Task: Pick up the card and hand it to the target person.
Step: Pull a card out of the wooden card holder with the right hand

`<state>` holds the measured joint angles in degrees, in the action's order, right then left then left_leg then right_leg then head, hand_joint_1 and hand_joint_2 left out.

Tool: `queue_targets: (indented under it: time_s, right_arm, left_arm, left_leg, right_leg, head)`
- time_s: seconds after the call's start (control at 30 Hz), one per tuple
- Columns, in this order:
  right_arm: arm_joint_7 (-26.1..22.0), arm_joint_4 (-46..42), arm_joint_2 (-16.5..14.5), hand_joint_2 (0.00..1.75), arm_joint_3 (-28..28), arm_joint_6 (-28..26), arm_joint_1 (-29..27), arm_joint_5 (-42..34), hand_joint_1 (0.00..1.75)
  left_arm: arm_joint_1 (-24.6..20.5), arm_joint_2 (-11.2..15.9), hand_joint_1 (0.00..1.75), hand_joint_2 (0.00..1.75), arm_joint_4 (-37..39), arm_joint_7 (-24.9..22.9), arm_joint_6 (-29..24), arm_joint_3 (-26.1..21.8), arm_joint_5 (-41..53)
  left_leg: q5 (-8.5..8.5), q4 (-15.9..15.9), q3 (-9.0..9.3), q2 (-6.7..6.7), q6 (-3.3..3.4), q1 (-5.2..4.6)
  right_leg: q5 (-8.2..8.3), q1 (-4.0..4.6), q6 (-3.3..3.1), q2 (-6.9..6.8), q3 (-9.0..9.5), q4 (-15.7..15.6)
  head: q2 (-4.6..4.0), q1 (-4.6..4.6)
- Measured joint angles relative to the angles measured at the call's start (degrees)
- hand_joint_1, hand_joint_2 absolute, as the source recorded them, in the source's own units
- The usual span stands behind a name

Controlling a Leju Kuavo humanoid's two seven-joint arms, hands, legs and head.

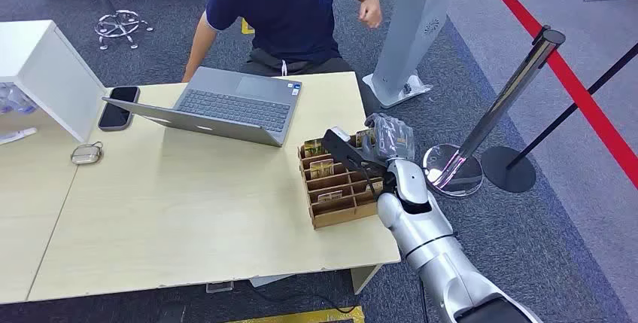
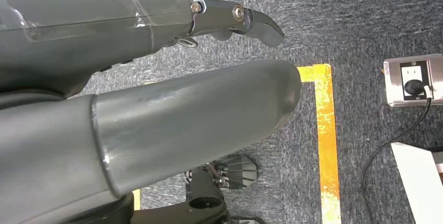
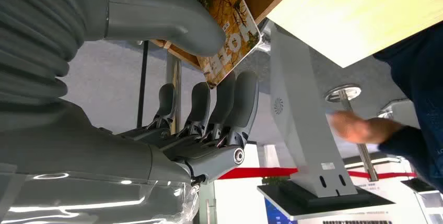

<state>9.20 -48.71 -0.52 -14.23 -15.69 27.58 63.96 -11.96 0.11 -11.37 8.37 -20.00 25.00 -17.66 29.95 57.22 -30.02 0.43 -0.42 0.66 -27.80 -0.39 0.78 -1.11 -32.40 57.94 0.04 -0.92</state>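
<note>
Beside the wooden desk [image 1: 188,225], right hand [image 3: 156,78] fingers [image 3: 240,98] are near a card [image 3: 230,31]; left hand [image 2: 156,109] fingers hang loose, holding nothing

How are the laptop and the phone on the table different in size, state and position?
The laptop is much larger than the phone. The laptop stands open, showing grey keys; the phone lies flat with a dark screen. The laptop is directly before the person; the phone lies beside it, near the white box. Both rest on the table.

Bright, even overhead room light in the head view, with soft short shadows beneath the open grey laptop [image 1: 226,105] and glare on the chrome stanchion base [image 1: 451,169]. Sharp close up in both wrist views, with white highlights on glossy grey covers; motion-blurred at the person's raised hand [image 3: 355,127].
</note>
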Motion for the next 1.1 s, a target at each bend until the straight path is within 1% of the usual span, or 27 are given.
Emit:
queue_targets:
  time_s: [0.5,0.77,0.97,1.1]
  right_arm:
    - [-0.63,0.56,-0.37,1.75,0.00,0.59,0.35,-0.30,0.98]
    - [-0.68,1.20,-0.71,1.75,0.00,0.72,0.55,-0.30,1.08]
    - [-0.81,1.55,-0.79,1.75,0.01,0.72,0.72,-0.33,1.25]
    - [-0.96,1.67,-0.79,1.75,0.02,0.63,0.81,-0.51,1.29]
  left_arm:
    - [0.00,0.00,0.00,0.00,0.00,0.00,0.00,0.00,0.01]
    - [-0.01,0.02,0.00,0.00,0.00,-0.09,0.00,0.00,0.04]
    - [-0.01,0.02,0.00,0.00,0.00,-0.11,0.00,0.00,0.04]
    - [-0.01,0.02,0.00,0.00,0.00,-0.12,0.00,0.00,0.03]
  left_leg:
    - [0.00,0.00,0.01,0.00,0.00,0.00]
    - [0.00,0.00,0.01,0.00,0.00,0.00]
    - [0.00,0.00,0.02,0.00,0.00,0.00]
    - [0.00,0.00,0.02,0.02,0.00,0.00]
  right_leg:
    - [0.00,0.00,0.00,0.00,0.01,0.00]
    - [0.00,0.00,0.00,0.00,0.01,0.00]
    - [0.00,0.00,0.00,0.01,0.01,0.00]
    - [0.00,0.00,0.00,0.01,0.01,0.00]
  head:
    - [0.00,0.00]
    - [0.00,0.00]
    - [0.00,0.00]
    - [0.00,0.01]
